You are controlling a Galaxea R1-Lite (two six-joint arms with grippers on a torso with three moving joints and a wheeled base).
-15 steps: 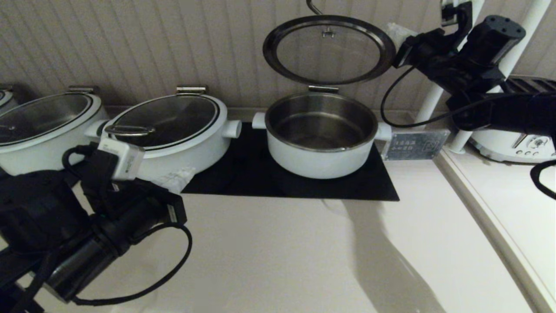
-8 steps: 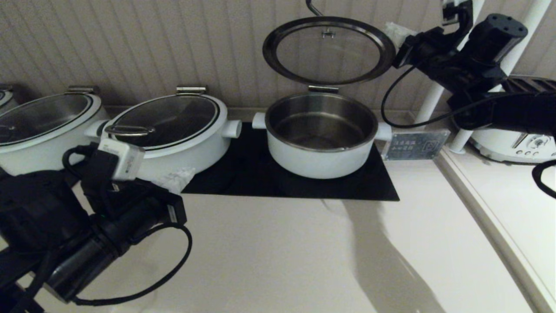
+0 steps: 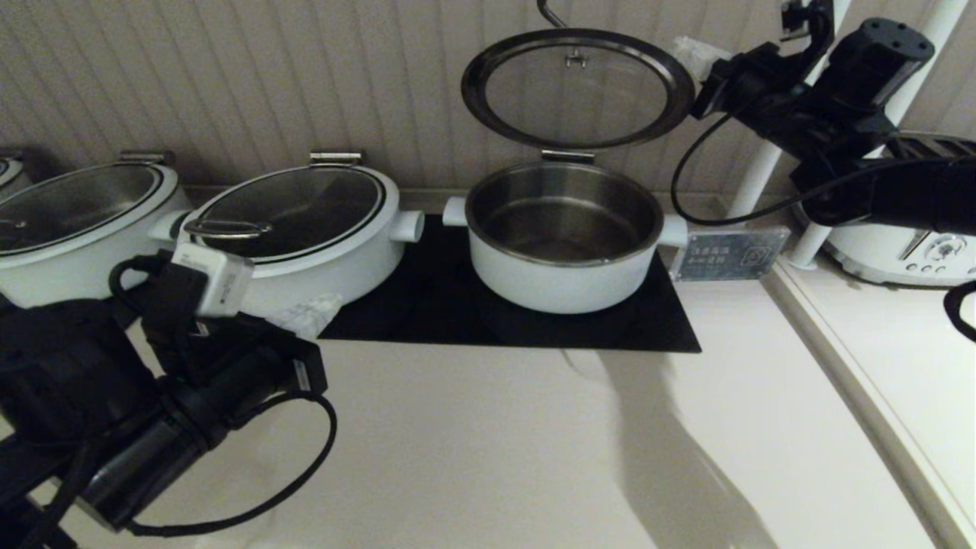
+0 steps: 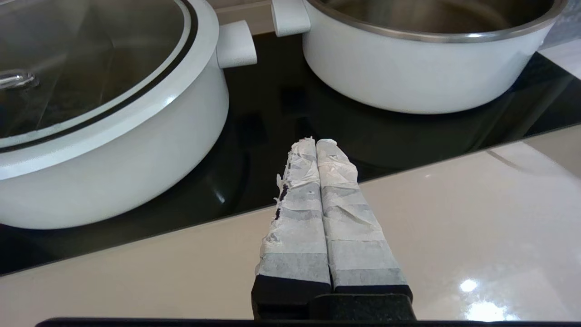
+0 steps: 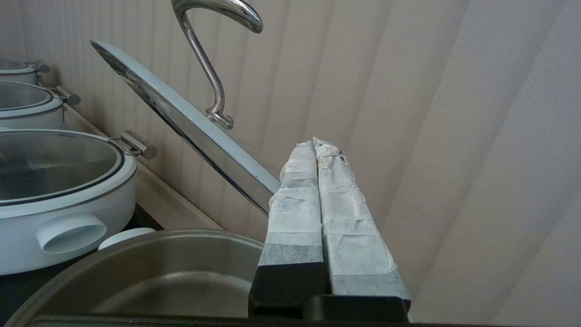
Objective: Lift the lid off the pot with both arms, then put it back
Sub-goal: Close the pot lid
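Observation:
The lid (image 3: pixel 577 88) stands tilted up on its back hinge over the open pot (image 3: pixel 564 282), its wire handle (image 5: pixel 204 54) toward the wall. My right gripper (image 3: pixel 690 49) is shut and empty. Its taped fingers are right beside the lid's right rim (image 5: pixel 181 118), and I cannot tell if they touch it. In the right wrist view my right gripper (image 5: pixel 314 141) is above the pot's steel bowl (image 5: pixel 159 263). My left gripper (image 3: pixel 309 313) is parked low at the front left, shut and empty. In the left wrist view it (image 4: pixel 316 141) points at the cooktop edge, short of the pot (image 4: pixel 422 77).
Two wider white pots with closed glass lids (image 3: pixel 305 221) (image 3: pixel 76 221) stand left of the pot. A black cooktop (image 3: pixel 427 305) lies under them. A label plate (image 3: pixel 724 255), a white post (image 3: pixel 762 168) and a white appliance (image 3: pixel 900 255) are at the right. The ribbed wall is close behind.
My right arm has drifted slightly up and to the right beside the lid's rim. The lid stays tilted open. My left arm has not moved.

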